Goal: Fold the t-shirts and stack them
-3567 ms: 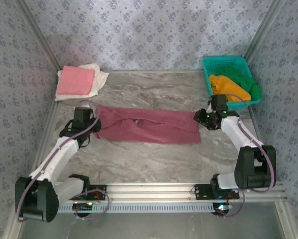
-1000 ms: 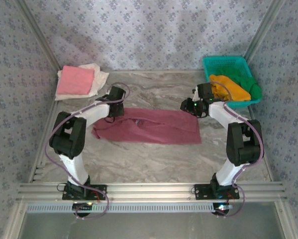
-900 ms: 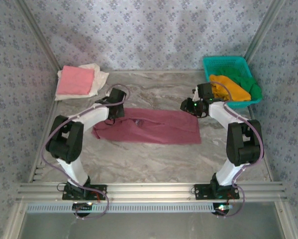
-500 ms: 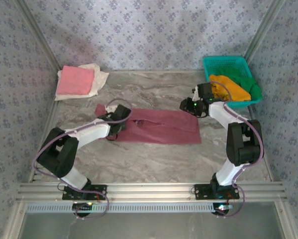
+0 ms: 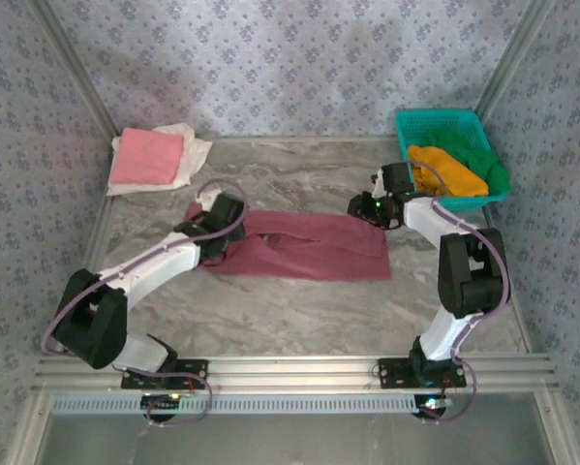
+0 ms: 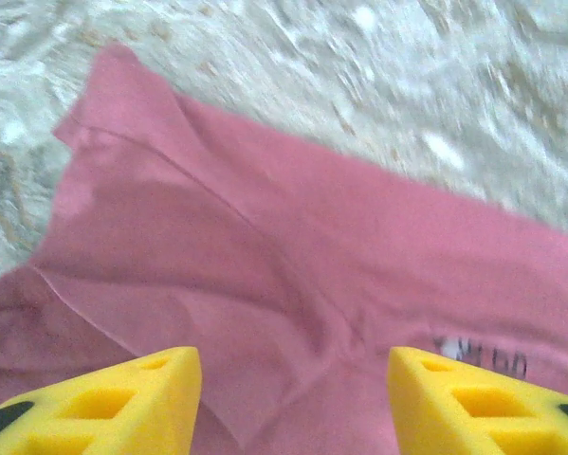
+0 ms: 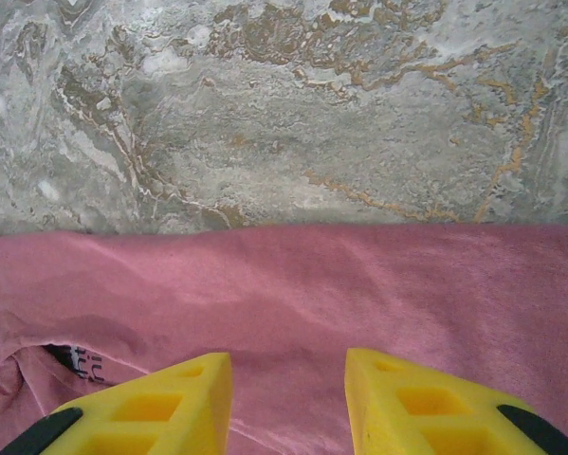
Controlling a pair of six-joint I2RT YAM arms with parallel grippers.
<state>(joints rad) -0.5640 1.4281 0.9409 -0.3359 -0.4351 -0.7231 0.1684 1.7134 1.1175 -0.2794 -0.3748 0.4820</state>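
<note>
- Across the middle of the grey marble-patterned table (image 5: 299, 310) lies a maroon cloth t-shirt (image 5: 309, 247), folded into a long band that runs left to right.
- At the band's left end the cloth bunches, and a sleeve tip sticks out toward the back of the table.
- Over that left end hangs the left gripper (image 5: 220, 225), pointing down.
- From the left wrist, the left gripper (image 6: 293, 398) has its yellow foam fingers (image 6: 122, 398) spread wide, with nothing between them; the maroon t-shirt (image 6: 312, 265) lies creased beneath, a folded flap edge running between the fingers.
- A small line of dark printed lettering (image 6: 483, 358) shows on the cloth near one finger; it is too blurred to read.
- Over the band's far right corner sits the right gripper (image 5: 367, 210).
- From the right wrist, the right gripper (image 7: 288, 398) has its yellow fingers (image 7: 426, 408) parted by a narrower gap, holding nothing; the maroon t-shirt (image 7: 284, 284) lies flat below, its straight far edge meeting bare table.
- At the back left corner a folded pink t-shirt (image 5: 146, 157) rests on top of a cream t-shirt (image 5: 191, 147).
- At the back right a teal plastic mesh basket (image 5: 444, 120) holds an orange t-shirt (image 5: 446, 170) and a green t-shirt (image 5: 499, 174) beside it.
</note>
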